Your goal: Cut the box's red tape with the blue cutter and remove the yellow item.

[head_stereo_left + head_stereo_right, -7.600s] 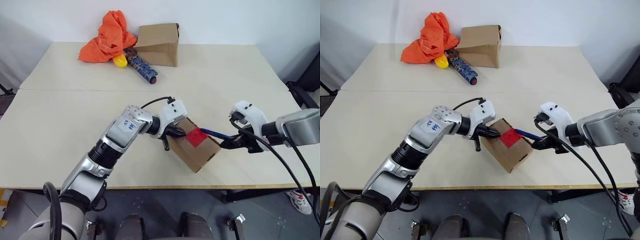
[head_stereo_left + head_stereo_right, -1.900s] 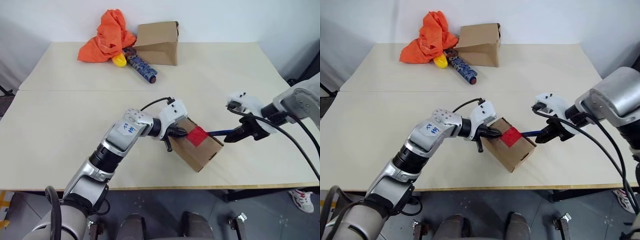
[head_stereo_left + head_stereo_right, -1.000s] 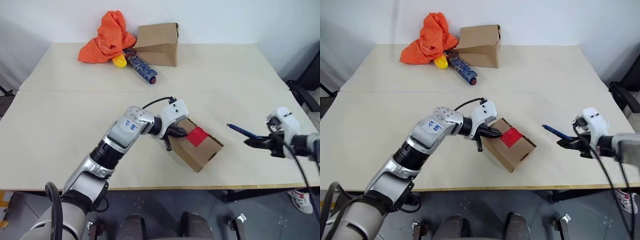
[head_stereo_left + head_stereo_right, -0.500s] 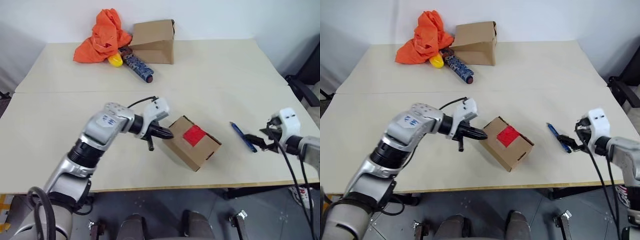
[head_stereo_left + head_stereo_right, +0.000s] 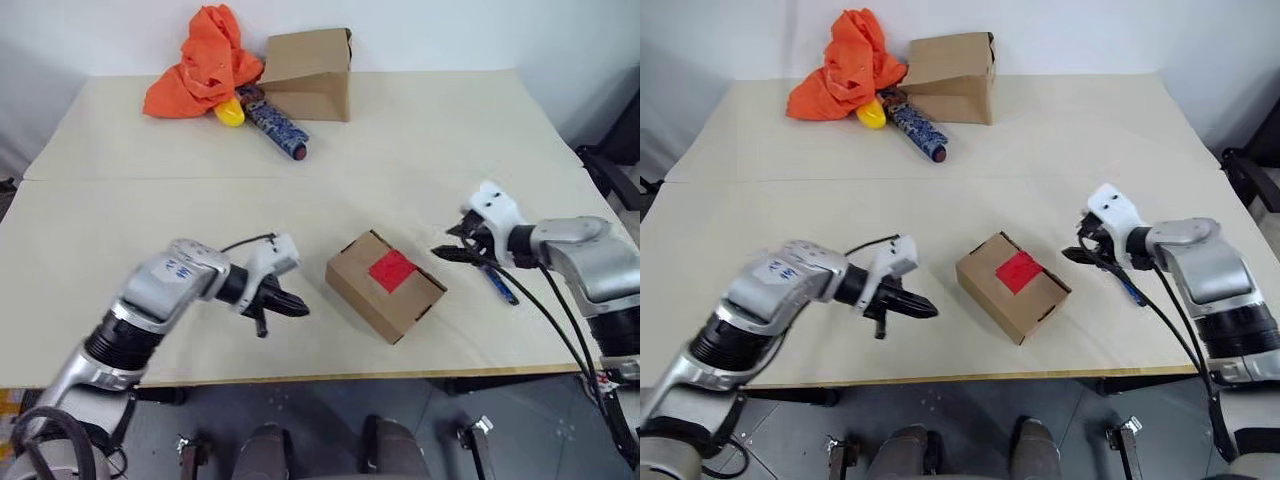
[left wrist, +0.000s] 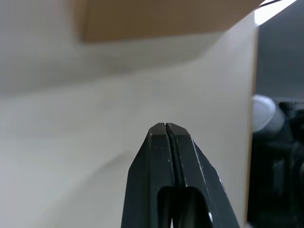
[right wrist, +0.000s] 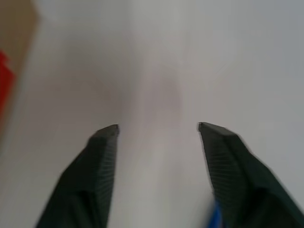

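The small brown box point(image 5: 385, 288) lies tilted on the near half of the table, its red tape point(image 5: 392, 271) facing up. My left gripper point(image 5: 297, 309) is shut and empty, a short way to the left of the box; in the left wrist view its fingertips point(image 6: 165, 130) are pressed together below the box point(image 6: 166, 19). The blue cutter point(image 5: 497, 283) lies flat on the table to the right of the box. My right gripper point(image 5: 443, 253) hovers open between box and cutter, holding nothing, and its fingers point(image 7: 102, 142) stand apart. The yellow item is in plain view.
At the far left of the table lie an orange cloth point(image 5: 200, 65), a small glossy yellow object point(image 5: 230, 112), a blue-patterned cylinder point(image 5: 278, 128) and a larger plain carton point(image 5: 305, 65). The table's front edge point(image 5: 330, 378) runs just below the box.
The right gripper let go of the cutter, which now lies on the table, and swung in toward the box. The left gripper drew back leftward off the box. The camera shifted.
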Available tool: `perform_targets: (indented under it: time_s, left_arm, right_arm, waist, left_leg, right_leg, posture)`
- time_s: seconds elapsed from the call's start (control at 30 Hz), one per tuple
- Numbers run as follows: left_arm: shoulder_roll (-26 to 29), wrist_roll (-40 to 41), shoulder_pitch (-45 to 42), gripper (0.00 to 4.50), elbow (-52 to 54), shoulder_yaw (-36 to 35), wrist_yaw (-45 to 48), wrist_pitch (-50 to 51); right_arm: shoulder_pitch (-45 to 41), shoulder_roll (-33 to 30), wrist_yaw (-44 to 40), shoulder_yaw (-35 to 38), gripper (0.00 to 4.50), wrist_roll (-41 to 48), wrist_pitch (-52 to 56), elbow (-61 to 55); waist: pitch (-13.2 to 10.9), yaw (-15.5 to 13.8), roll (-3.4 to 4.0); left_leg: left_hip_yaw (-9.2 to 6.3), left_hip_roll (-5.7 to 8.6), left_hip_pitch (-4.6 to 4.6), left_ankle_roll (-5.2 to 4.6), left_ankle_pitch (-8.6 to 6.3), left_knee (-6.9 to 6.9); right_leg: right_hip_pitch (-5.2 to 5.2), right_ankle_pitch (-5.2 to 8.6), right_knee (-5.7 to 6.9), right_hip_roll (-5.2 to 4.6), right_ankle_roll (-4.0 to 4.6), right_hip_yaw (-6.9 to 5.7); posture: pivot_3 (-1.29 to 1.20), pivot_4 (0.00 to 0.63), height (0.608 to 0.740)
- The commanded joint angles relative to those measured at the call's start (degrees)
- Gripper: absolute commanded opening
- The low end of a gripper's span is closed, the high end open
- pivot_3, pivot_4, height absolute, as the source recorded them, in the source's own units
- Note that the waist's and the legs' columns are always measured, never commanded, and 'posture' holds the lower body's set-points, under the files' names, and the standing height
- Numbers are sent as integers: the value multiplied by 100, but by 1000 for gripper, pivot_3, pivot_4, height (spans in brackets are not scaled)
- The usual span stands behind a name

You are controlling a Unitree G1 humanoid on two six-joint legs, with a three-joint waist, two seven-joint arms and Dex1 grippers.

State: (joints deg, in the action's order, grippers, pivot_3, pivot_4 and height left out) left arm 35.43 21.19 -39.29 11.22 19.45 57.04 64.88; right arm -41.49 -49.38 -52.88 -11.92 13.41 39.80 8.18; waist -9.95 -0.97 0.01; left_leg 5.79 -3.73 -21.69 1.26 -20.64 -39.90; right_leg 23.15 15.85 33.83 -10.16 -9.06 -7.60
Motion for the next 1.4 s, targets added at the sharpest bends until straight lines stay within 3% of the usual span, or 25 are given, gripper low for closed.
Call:
perform_targets:
  time_s: [0.03,0.17,0.37,0.97,1.03,1.23,1.33,1.4]
  left_arm:
    - [-476,-117,67,0,85,-144,-695,-117]
    - [-872,-154,110,0,91,-286,-1200,-141]
    - [-899,-123,17,0,-96,-578,-1445,-252]
    - [-743,-380,-137,0,-654,-783,-1722,-616]
    - [-662,-476,-112,0,-669,-788,-1735,-664]
    - [-235,-258,-253,0,-508,-1258,-1504,-568]
    - [-54,54,-324,0,-356,-1454,-1240,-420]
    - [13,311,-474,0,-346,-1617,-1032,-336]
  right_arm:
    - [-245,47,-366,-157,1347,-155,-84,79]
    - [-219,-59,-937,-334,23,-10,242,-448]
    - [-97,-63,-1264,-336,23,122,651,-1093]
    - [-569,1357,-622,-850,23,104,1708,-1604]
    - [-555,1281,-523,-770,23,63,1777,-1641]
    - [-234,178,-384,-36,23,21,1800,-2083]
    - [-219,202,-158,489,580,353,2379,-2430]
    - [-371,562,104,986,1218,701,2949,-2760]
  waist:
    - [0,-32,0]
    - [-1,-32,-1]
    - [-1,-33,-1]
    - [1,-1,-3]
    - [1,1,-3]
    - [0,-33,-5]
    - [0,2,-5]
    - [0,30,-5]
  left_leg:
    - [0,0,-1,0,0,-1]
    - [0,0,-3,0,0,-4]
    - [1,0,-27,0,0,-10]
    - [0,0,-31,3,2,-16]
    - [0,0,-30,3,2,-16]
    - [-1,0,-46,3,2,-16]
    - [-1,-1,-44,3,2,-10]
    - [-1,-1,-41,4,2,-10]
  right_leg:
    - [2,0,1,0,0,0]
    - [4,0,2,0,0,0]
    - [34,0,15,0,0,0]
    - [40,-1,29,0,0,-3]
    - [40,-1,31,0,0,-3]
    - [54,-2,30,-1,-2,-4]
    - [57,-2,30,0,-2,-6]
    - [58,-2,38,0,-2,-5]
  posture:
    - [0,150,740]
    - [0,150,740]
    - [0,150,740]
    - [0,150,740]
    - [0,150,740]
    - [0,150,740]
    - [0,150,740]
    - [0,150,740]
